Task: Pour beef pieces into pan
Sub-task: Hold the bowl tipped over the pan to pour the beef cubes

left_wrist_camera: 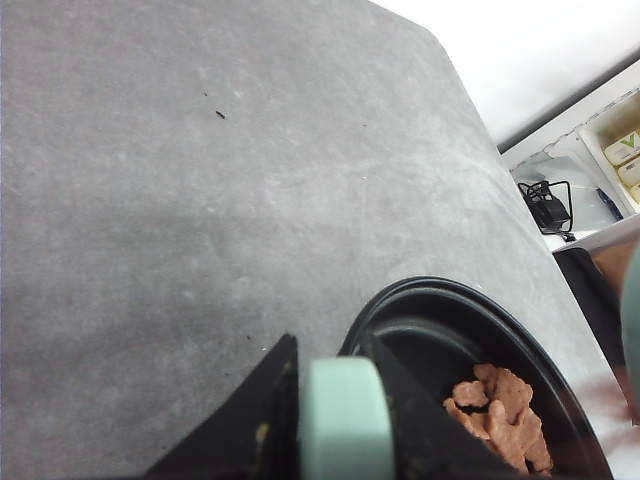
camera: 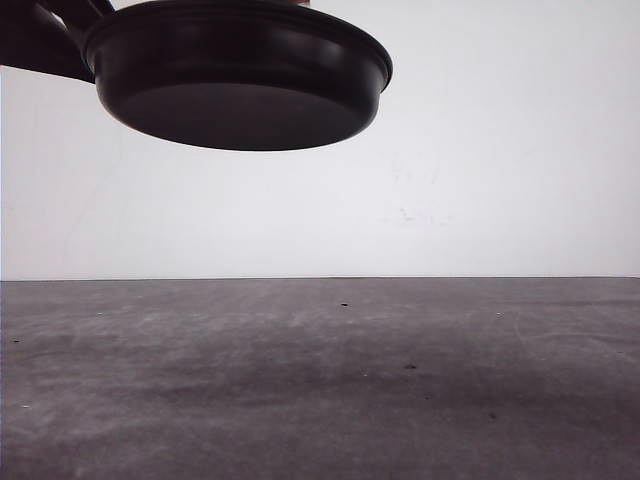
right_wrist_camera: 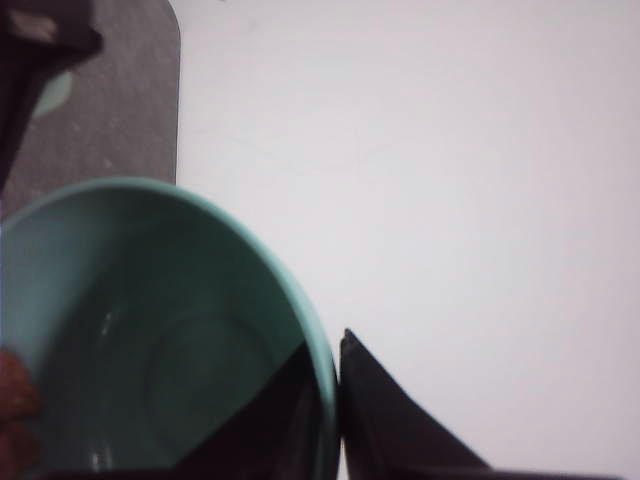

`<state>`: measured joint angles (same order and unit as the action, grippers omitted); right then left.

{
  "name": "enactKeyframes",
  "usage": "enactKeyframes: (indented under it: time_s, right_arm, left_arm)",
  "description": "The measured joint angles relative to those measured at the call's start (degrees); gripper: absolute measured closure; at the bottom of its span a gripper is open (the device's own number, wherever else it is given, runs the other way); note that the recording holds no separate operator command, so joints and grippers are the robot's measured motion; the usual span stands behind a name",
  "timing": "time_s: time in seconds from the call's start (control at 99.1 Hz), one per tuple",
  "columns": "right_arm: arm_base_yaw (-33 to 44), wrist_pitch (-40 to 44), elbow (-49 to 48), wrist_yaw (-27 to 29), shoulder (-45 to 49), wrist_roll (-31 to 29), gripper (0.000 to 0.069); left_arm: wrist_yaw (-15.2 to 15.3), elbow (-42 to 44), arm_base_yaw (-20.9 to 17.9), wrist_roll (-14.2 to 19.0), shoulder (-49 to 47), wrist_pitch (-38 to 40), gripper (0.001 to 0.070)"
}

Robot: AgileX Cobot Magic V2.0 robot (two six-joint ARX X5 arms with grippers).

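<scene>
Held aloft at upper left of the front view, well clear of the grey felt-like bench [camera: 320, 380]: shallow round black pan with rimmed edge [camera: 235, 80], seen from below against the white wall [camera: 500, 150]. In the left wrist view, left hand [left_wrist_camera: 335, 420] clamped on the pan's short pale mint-green handle [left_wrist_camera: 345, 420], one dark finger on each side of it. Lying inside the pan near its rim, a small heap of irregular orange-brown beef pieces [left_wrist_camera: 505, 410]. In the right wrist view, right hand [right_wrist_camera: 335, 410] closed on the wall of a teal round bowl [right_wrist_camera: 150, 340], one finger inside, one outside the rim. At the bowl's edge, a blurred reddish-brown patch [right_wrist_camera: 15, 410], too unclear to name. Beyond the bench edge in the left wrist view, a black cable [left_wrist_camera: 545, 205].
</scene>
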<state>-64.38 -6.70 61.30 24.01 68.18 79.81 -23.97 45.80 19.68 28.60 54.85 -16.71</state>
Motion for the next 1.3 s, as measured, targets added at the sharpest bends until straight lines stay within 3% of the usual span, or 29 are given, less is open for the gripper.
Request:
enactKeyframes:
  time_s: [0.212, 1.15, 1.301]
  right_arm:
    - [-1.29, -1.27, 0.00, 0.02, 0.02, 2.91, 0.0670]
    - [-1.46, -3.10, 0.00, 4.35, 0.02, -0.09, 0.0670]
    - [-2.01, -2.93, 0.00, 4.48, 0.02, 2.86, 0.0670]
  left_arm:
    - [0.00, 0.00, 0.00, 0.00, 0.00, -0.09, 0.0653]
    - [0.00, 0.00, 0.00, -0.02, 0.00, -0.24, 0.0653]
    - [0.00, 0.00, 0.00, -0.02, 0.00, -0.22, 0.0653]
